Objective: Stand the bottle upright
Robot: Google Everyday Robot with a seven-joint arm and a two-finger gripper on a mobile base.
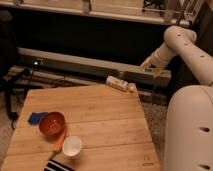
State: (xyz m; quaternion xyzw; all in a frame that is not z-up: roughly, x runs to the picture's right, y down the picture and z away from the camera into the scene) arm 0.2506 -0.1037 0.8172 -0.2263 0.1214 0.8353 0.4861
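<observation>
The bottle (119,83) is small and whitish with an orange-tan cap. It lies on its side at the far edge of the wooden table (100,115), cap pointing right. My gripper (152,67) hangs at the end of the white arm, above and to the right of the bottle, beyond the table's far right corner. Its two tan fingers stand apart and hold nothing. It does not touch the bottle.
A red bowl (52,123), a blue object (36,118), an orange object (60,140) and a white cup (72,146) sit at the table's left front. A striped item (60,166) lies at the front edge. My white body (190,130) fills the right side. A grey ledge (75,62) runs behind the table.
</observation>
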